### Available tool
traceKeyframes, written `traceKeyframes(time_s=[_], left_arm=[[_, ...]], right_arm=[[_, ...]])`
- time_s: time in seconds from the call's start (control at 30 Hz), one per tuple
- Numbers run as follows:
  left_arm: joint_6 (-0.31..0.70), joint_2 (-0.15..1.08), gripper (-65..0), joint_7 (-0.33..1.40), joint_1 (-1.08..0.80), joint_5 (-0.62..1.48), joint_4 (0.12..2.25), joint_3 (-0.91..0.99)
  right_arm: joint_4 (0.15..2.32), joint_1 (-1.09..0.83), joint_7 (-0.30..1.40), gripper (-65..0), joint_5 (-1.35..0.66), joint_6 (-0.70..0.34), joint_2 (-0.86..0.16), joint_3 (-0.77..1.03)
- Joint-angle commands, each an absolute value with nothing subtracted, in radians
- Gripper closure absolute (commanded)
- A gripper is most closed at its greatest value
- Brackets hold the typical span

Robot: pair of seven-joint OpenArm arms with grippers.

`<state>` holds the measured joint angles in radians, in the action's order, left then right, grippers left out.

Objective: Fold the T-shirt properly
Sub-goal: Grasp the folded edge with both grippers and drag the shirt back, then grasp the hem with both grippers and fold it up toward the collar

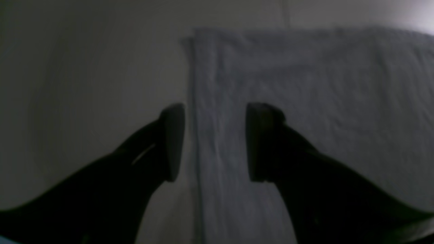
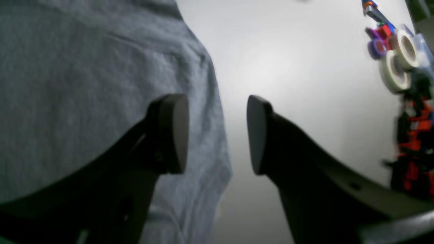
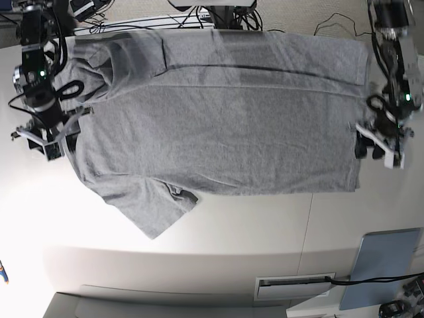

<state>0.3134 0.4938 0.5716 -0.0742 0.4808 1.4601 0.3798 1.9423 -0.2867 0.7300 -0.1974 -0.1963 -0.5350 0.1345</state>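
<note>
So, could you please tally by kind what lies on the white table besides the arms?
Heather-grey short-sleeved cotton T-shirt: 1
Rigid grey-blue flat panel: 1
White tape rolls: 2
Total: 4

A broad white matte tabletop (image 3: 252,218) fills most of the base view, with a thin straight seam running down it toward the near edge. At that near edge sits a white rectangular vent-like slot (image 3: 295,285), and a dark cable runs from beside it. Near it, in the corner, a rigid grey-blue flat panel (image 3: 383,265) lies slightly tilted. Black cables (image 3: 225,16) tangle along the far edge. In the right wrist view, two rolls of white tape (image 2: 398,62) lie among blurred red, purple and black clutter (image 2: 415,135).
</note>
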Motion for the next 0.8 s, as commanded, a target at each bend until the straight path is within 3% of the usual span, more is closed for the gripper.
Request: traceKeyframes(time_s=[0.0,0.23,0.4,0.53,0.77], left_arm=[[0.332,0.516,-29.8,0.554,-0.027,0.492,1.428,0.376],[0.337,0.515,-29.8,0.547,0.227,0.471,1.135,0.233],[0.247,0.515,-29.8,0.53,0.4,0.406,0.924,0.14],[0.246,0.506,-29.8,0.516,0.504,0.39,0.744,0.12],[0.421,0.5,-29.7,0.586,0.55,0.381,0.638,0.12]], right_arm=[[1.936,-0.26,0.714,-27.7,-0.218,-0.206,-0.542,0.143],[1.792,-0.155,0.736,-27.7,-0.261,-0.261,-0.487,0.143],[1.756,-0.13,0.752,-27.7,-0.273,-0.278,-0.487,0.143],[1.756,-0.13,0.745,-27.7,-0.273,-0.278,-0.488,0.143],[1.756,-0.13,0.701,-27.7,-0.268,-0.277,-0.487,0.143]])
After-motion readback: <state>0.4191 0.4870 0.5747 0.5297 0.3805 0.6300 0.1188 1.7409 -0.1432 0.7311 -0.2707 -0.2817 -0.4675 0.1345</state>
